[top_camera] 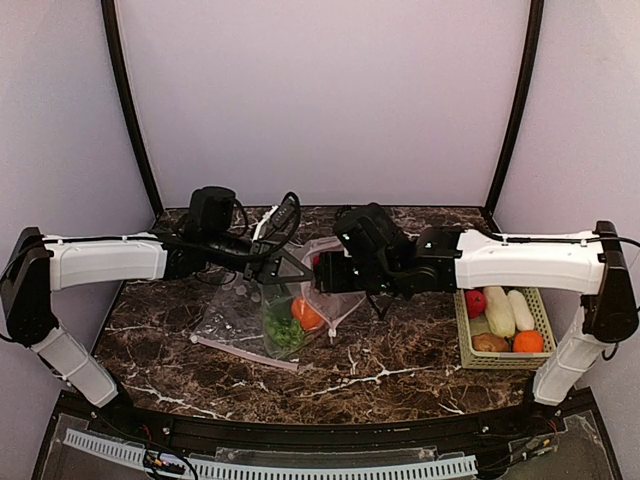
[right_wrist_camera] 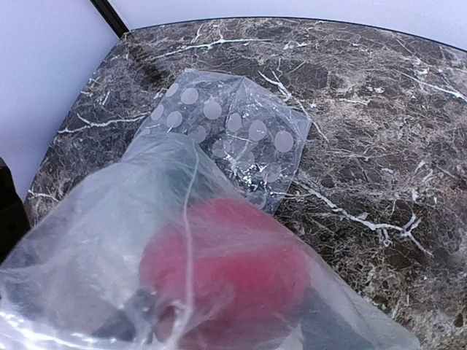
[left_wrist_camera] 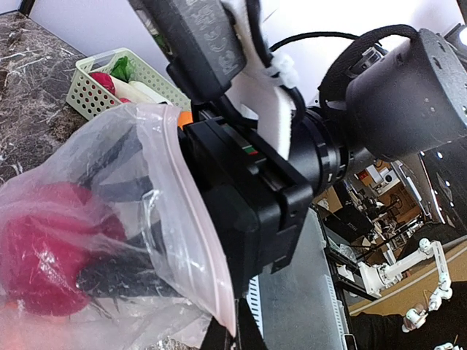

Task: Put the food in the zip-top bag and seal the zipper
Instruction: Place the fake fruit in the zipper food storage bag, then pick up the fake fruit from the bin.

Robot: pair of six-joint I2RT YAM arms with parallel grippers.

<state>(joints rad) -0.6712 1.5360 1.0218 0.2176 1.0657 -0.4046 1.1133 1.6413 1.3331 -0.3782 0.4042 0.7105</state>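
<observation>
The zip-top bag [top_camera: 300, 305] is held up at the table's middle, with green grapes [top_camera: 283, 331] and an orange piece of food [top_camera: 307, 315] in its bottom. My left gripper [top_camera: 280, 268] [left_wrist_camera: 237, 332] is shut on the mouth edge, at the pinkish zipper [left_wrist_camera: 208, 248]. My right gripper [top_camera: 322, 272] [right_wrist_camera: 230, 292] reaches into the mouth, shut on a red apple [right_wrist_camera: 226, 270] [left_wrist_camera: 44, 255]. Its dark fingers [right_wrist_camera: 131, 321] show only dimly through the film.
A second dotted bag [top_camera: 232, 315] [right_wrist_camera: 226, 138] lies flat on the marble, left of the held one. A pale green basket [top_camera: 465, 340] [left_wrist_camera: 91, 91] at the right holds a red apple [top_camera: 476, 303], white radishes [top_camera: 498, 311], an orange [top_camera: 527, 341] and a potato [top_camera: 489, 342].
</observation>
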